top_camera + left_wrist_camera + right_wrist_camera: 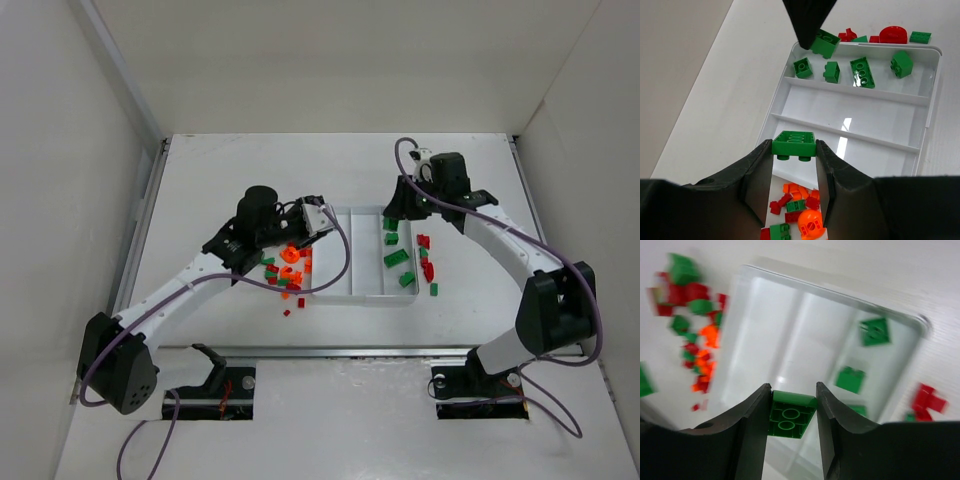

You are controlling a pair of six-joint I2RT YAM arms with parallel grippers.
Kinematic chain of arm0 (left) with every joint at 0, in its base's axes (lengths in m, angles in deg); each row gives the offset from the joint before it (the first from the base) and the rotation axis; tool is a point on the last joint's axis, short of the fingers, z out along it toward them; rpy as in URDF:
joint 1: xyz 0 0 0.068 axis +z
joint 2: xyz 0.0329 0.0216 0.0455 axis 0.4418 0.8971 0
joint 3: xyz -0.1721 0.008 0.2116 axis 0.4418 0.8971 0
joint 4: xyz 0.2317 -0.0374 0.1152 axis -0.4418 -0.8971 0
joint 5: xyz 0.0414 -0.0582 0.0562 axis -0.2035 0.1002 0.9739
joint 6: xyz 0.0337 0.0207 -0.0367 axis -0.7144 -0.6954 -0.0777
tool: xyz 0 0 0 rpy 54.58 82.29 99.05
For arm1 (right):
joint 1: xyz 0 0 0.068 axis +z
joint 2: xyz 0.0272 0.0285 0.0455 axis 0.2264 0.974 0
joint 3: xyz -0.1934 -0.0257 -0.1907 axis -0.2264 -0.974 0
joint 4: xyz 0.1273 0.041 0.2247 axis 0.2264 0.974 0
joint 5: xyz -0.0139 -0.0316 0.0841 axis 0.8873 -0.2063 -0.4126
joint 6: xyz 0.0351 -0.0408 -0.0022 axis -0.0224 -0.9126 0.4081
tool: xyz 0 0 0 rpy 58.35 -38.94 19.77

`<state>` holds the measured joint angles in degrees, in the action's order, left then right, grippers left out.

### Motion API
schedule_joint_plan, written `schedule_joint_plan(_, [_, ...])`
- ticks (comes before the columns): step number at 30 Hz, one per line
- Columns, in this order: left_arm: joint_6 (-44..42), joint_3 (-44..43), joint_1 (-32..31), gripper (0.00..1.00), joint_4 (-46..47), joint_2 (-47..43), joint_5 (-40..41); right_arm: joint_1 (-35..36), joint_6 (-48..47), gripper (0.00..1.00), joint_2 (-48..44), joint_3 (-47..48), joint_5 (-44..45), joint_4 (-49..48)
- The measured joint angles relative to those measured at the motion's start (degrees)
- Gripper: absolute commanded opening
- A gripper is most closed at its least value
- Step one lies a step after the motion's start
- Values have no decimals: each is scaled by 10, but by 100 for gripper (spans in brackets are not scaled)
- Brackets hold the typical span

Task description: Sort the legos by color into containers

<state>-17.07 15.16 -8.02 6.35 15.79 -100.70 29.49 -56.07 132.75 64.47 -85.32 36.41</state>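
The white tray [345,297] has three long compartments. Several green legos [398,258] lie in its right one. My left gripper [320,226] hovers over the tray's left end, shut on a flat green lego [793,144] pinched between its fingertips. My right gripper [396,208] hangs over the tray's far right corner, shut on another green lego [790,416], which also shows in the left wrist view [824,42]. A loose pile of red, green and orange legos [285,270] lies left of the tray and shows under my left gripper's jaws [800,205].
Several red and green legos [426,258] lie on the table right of the tray, among them a round red piece [892,34]. White walls close in the table on the left, right and back. The arm bases stand at the near edge.
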Motion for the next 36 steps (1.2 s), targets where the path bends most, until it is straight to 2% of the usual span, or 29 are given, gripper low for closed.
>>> schedule_joint_plan(4, [0, 0, 4, 0, 1, 3, 0, -3, -24, 1, 1, -30, 86, 24])
schedule_joint_plan(7, [1, 0, 6, 0, 2, 3, 1, -3, -33, 6, 10, -32, 115, 27])
schedule_joint_plan(10, [4, 0, 7, 0, 3, 3, 2, -3, -39, 37, 26, -32, 135, 25])
schedule_joint_plan(12, [6, 0, 7, 0, 7, 3, 2, -3, -45, 69, 43, -31, 143, 26])
schedule_joint_plan(14, [7, 0, 8, 0, 9, 3, 2, -3, -53, 82, 58, -27, 143, 29])
schedule_joint_plan(15, [7, 0, 10, 0, 10, 3, 1, -3, -59, 97, 64, -24, 141, 31])
schedule_joint_plan(16, [7, 0, 10, 0, 11, 3, -2, -3, -64, 100, 67, -22, 138, 32])
schedule_joint_plan(21, [14, 0, 14, 0, 17, 3, -30, -2, -113, 100, 40, -22, 112, 30])
schedule_joint_plan(25, [29, 0, 21, 0, 26, 3, -86, 16, -189, 100, -72, -64, 62, -5])
schedule_joint_plan(30, [37, -3, 25, 0, 42, 5, -159, 134, -317, 100, -222, -122, 4, -70])
schedule_joint_plan(33, [18, -16, 25, 0, 38, 12, -195, 188, -374, 100, -237, -124, -6, -90])
schedule_joint_plan(36, [-5, -33, 25, 0, 35, 21, -229, 199, -412, 100, -210, -119, -14, -97])
